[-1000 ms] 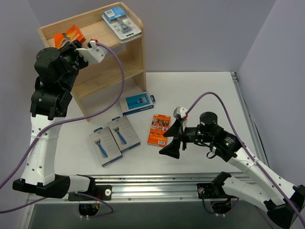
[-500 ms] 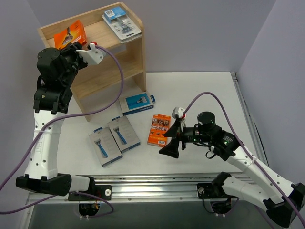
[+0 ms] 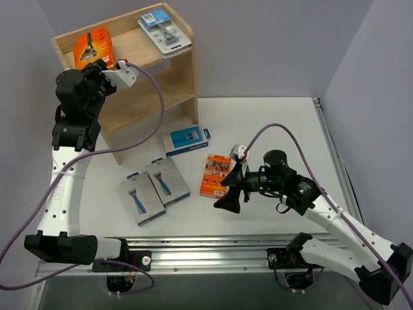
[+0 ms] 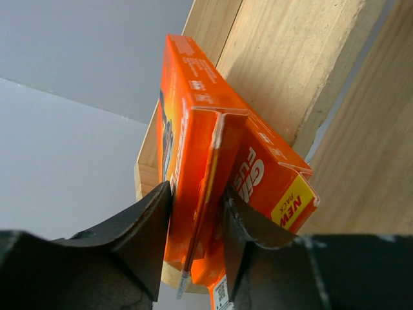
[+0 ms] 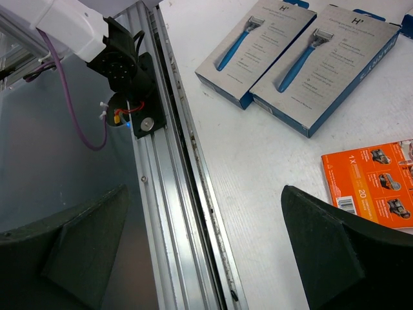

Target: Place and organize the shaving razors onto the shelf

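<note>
Top external | orange razor pack [image 3: 93, 46] sat on shelf [image 3: 187, 77] top, 9 o'clock end | my left tool [image 4: 197, 206] straddled it, clamped or not I couldn't tell | right tool [image 3: 229, 194] stood apart over surface [image 3: 271, 123]

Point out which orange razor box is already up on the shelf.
The orange box on the shelf's top tier, held between the left gripper's fingers. The other orange box lies flat on the table by the right gripper.

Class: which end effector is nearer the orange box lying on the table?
Right. The right end effector hovers just right of the box; the left end effector is up at the shelf, jaws around a second orange box.
</note>
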